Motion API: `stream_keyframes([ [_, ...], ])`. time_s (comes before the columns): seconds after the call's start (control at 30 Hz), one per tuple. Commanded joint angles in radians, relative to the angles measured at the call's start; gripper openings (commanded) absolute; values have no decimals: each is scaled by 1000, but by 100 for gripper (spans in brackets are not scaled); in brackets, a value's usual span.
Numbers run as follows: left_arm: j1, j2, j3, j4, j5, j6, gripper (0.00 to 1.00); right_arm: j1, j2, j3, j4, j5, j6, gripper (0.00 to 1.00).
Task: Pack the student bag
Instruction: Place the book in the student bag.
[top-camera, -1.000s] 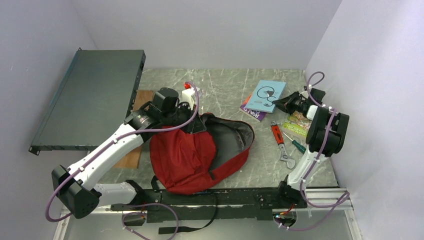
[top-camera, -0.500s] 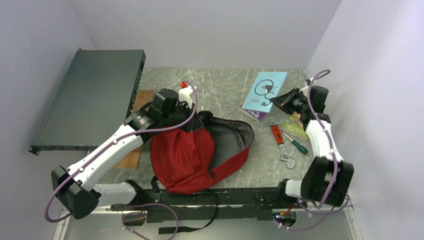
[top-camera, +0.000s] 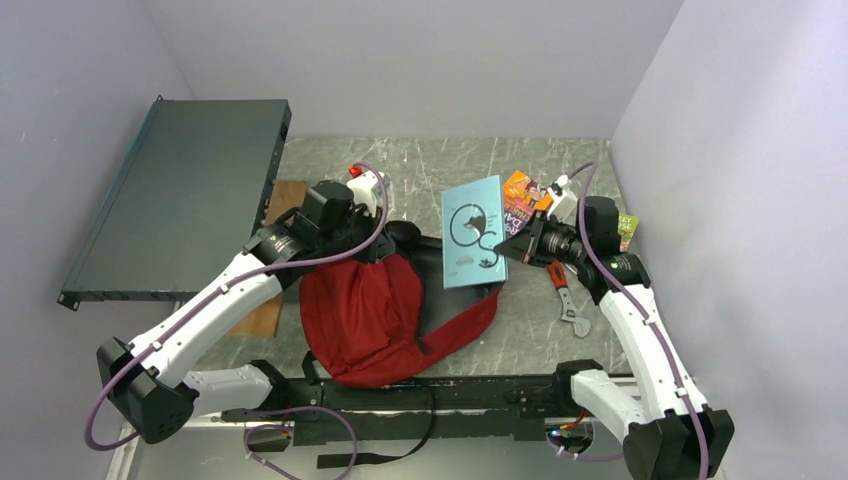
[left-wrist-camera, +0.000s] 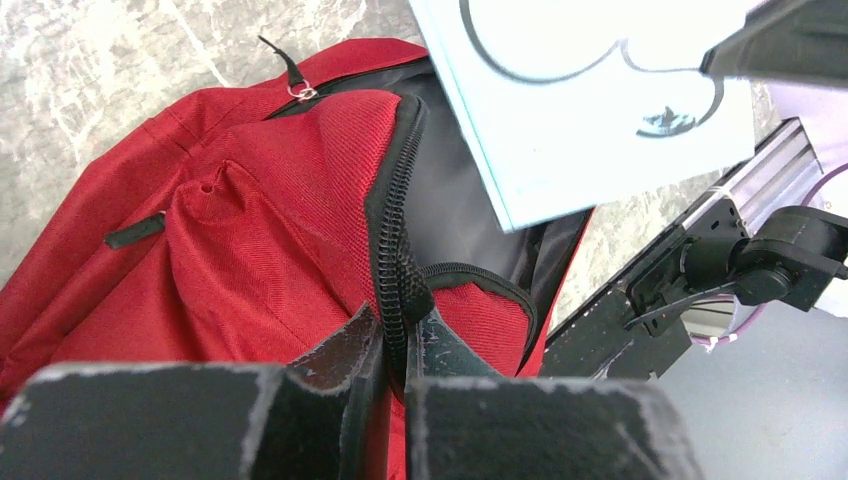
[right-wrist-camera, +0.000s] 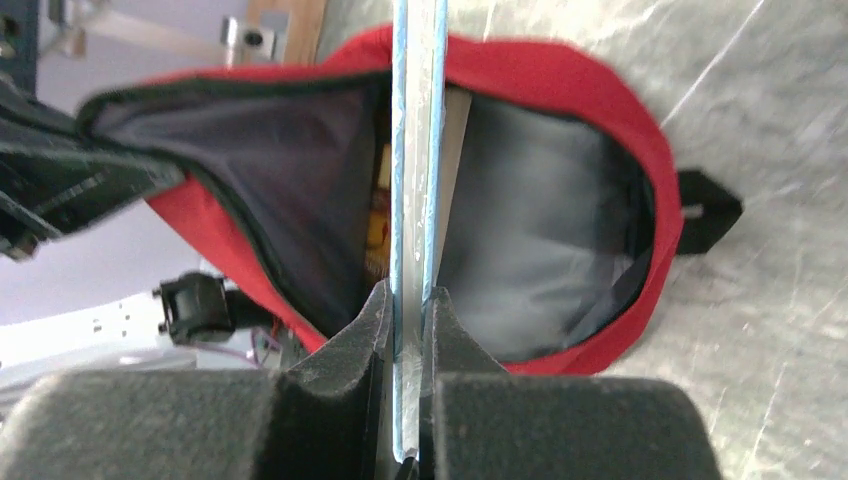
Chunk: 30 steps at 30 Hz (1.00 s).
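The red student bag lies open at the table's middle front, its grey lining facing right. My left gripper is shut on the bag's black zipper edge and holds the opening up. My right gripper is shut on a light blue book and holds it upright, on edge, over the bag's mouth. In the right wrist view the book's edge points into the opening. In the left wrist view the blue book hangs above the lining.
An orange and purple book lies behind the right gripper. A red-handled wrench lies right of the bag. A green leaflet shows by the right wall. A dark panel leans at back left. A wooden board lies left of the bag.
My right arm has lifted the blue book off the other book and carried it left to the bag's opening, turning it upright. The left gripper has kept hold of the zipper edge.
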Motion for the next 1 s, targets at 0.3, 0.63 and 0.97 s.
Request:
stream_keyframes([
  [0.3,9,9,97,7,3,-26,0,150,-35,-162,92,-167,-4,0],
  [0.63,9,42,130,-1,17,-41,0,168,-35,-209,83,-128,-7,0],
  [0.97,19,34,141,-45,-143,-90,0,167,-83,-168,-73,-31,-96,0],
])
